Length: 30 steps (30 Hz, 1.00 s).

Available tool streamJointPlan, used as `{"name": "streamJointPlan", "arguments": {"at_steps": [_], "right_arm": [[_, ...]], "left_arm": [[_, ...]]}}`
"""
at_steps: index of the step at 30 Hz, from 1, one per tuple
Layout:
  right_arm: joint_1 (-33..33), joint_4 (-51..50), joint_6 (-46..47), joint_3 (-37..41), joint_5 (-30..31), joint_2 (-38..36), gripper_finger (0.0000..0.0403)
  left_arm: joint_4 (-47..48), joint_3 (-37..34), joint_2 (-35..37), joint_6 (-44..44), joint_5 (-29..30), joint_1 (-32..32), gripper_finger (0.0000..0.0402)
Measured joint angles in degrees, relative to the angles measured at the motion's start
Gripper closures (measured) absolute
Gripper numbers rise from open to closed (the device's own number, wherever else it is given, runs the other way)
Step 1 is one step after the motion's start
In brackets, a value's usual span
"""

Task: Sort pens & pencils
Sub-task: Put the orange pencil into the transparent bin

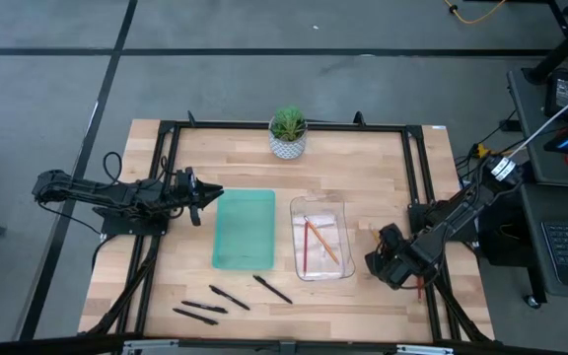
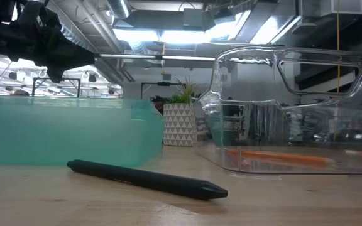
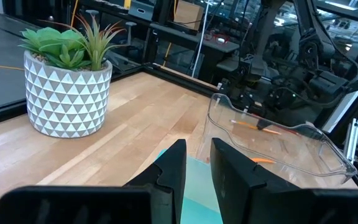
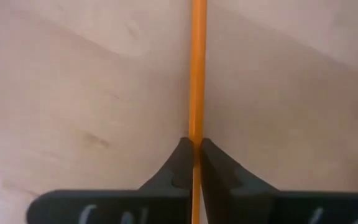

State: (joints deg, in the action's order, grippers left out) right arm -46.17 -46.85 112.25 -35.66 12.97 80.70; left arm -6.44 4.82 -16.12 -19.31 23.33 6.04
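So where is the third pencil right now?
The third pencil is pinched in the right gripper, low over the table just right of the clear bin, which holds the other two pencils.

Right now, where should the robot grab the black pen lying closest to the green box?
Probably around its middle, from straight above. The thin black pen lies flat and slanted on the wooden table, so fingers should straddle its width. The right gripper is shut on an orange pencil; the left gripper is free.
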Motion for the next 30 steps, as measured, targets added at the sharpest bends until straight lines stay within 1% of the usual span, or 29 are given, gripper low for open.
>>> {"name": "streamJointPlan", "arguments": {"at_steps": [4,9,13,19,23,25,28,30], "right_arm": [[-0.1,-2.5,0.7,-0.3,2.9,-3.6,0.0391],[-0.1,-4.0,1.3,-0.3,9.4,-9.6,0.0391],[-0.1,-4.3,0.8,-0.8,16.1,-14.6,0.0391],[-0.1,-5.4,-7.2,-4.1,27.5,-20.9,0.0392],[-0.1,-4.8,-15.8,-5.9,35.0,-22.9,0.0392],[-0.1,-2.9,-20.9,-6.5,38.3,-23.4,0.0392],[-0.1,2.3,-28.1,-7.1,41.1,-23.9,0.0392],[-0.1,5.5,-31.5,-7.1,41.1,-24.1,0.0392]], "left_arm": [[0.0,0.0,0.0,0.0,0.0,0.0,0.0333],[0.4,0.0,0.0,0.0,0.0,0.0,0.0333],[0.5,0.0,0.0,0.0,0.0,0.0,0.0333],[0.6,0.0,0.0,0.0,0.0,0.0,0.0333],[0.8,0.0,0.0,0.0,0.0,0.0,0.0333],[0.8,0.0,0.0,0.0,0.0,0.0,0.0333],[0.8,0.0,0.0,0.0,0.0,0.0,0.0333],[0.8,0.0,0.0,0.0,0.0,0.0,0.0333]]}}
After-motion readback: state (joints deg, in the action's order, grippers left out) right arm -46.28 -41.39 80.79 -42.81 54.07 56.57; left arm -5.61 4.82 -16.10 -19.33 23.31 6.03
